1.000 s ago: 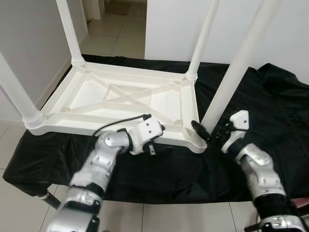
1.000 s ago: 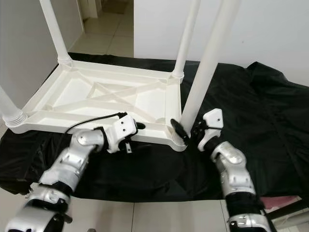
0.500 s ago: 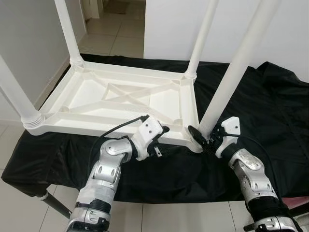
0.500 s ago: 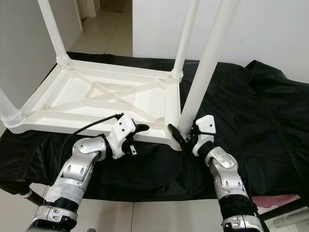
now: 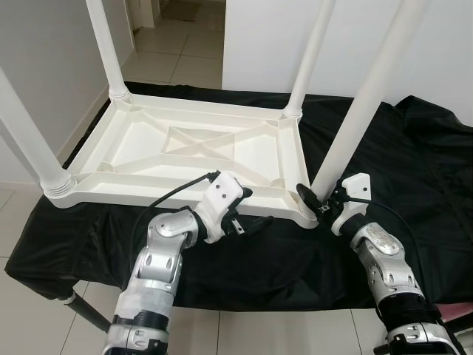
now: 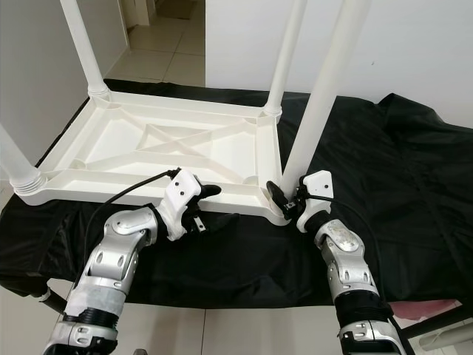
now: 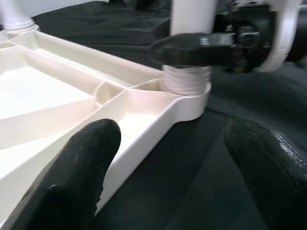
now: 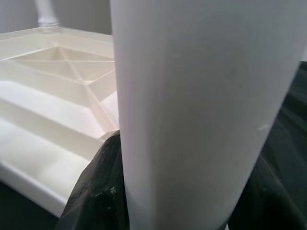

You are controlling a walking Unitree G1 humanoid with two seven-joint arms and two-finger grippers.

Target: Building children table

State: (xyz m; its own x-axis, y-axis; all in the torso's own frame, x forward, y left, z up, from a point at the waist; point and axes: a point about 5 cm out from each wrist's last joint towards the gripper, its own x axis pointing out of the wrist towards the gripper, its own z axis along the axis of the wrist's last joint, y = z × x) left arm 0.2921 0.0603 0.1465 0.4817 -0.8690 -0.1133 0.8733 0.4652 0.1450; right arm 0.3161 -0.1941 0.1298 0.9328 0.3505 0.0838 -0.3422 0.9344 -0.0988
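Upside-down white plastic children's table (image 5: 185, 155) on black cloth (image 5: 414, 163).
Right gripper (image 5: 316, 205) clamps white leg (image 5: 362, 111) at 4 o'clock corner; left gripper (image 5: 247, 211) fingers wide at 6 o'clock rim.

Three table legs (image 5: 369, 96) cut off by top edge, front-left one by left edge; black cloth (image 5: 414, 170) hides support beneath.

White table (image 5: 185, 155) on black cloth (image 5: 414, 170), grey walls (image 5: 44, 66).
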